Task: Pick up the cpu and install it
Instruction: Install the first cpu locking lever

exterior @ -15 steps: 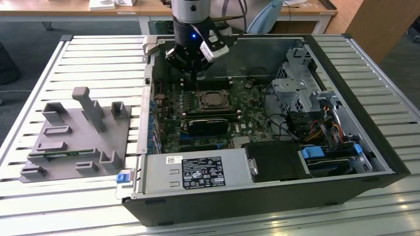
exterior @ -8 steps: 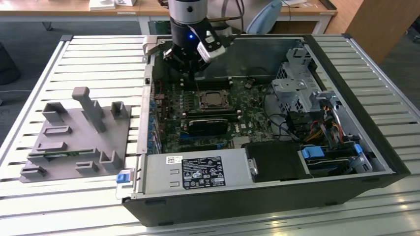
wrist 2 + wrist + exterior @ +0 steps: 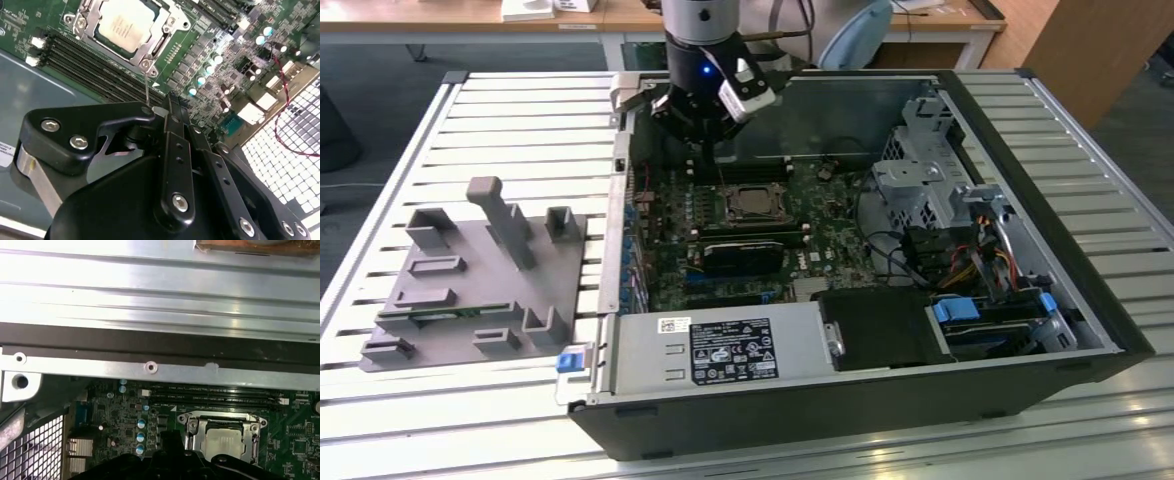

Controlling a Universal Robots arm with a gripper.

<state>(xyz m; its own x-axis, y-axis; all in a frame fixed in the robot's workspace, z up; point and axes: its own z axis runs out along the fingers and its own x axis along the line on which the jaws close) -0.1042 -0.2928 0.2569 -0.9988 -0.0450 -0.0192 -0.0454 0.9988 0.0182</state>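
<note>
Biggest of all, a shiny table (image 3: 480,100) made of long metal slats. On top of it, a large black computer box (image 3: 1067,250) lying on its side with the lid off. Just beside the box, on the exterior view's left, a flat grey tray (image 3: 454,300) with little blocks and posts sticking up. Inside the box, a wide green board (image 3: 827,260) full of tiny parts, and a silver power box (image 3: 720,350) along the near edge.

Up over the far part of the green board, the black gripper (image 3: 707,150) on the end of the arm. Squeezed shut in the second wrist view (image 3: 170,102), tips close together, no chip in between. Hangs a little way above the board, not touching it.

From a corner of the socket (image 3: 155,47), a thin metal rod (image 3: 146,90) poking up to the gripper tips. Cannot tell if pinched or only close by.

Smallest, the cpu (image 3: 750,205). Lies flat inside the socket's metal frame on the green board, silvery top facing up, in both wrist views (image 3: 122,22) (image 3: 222,445). Near the gripper, but apart from it.
</note>
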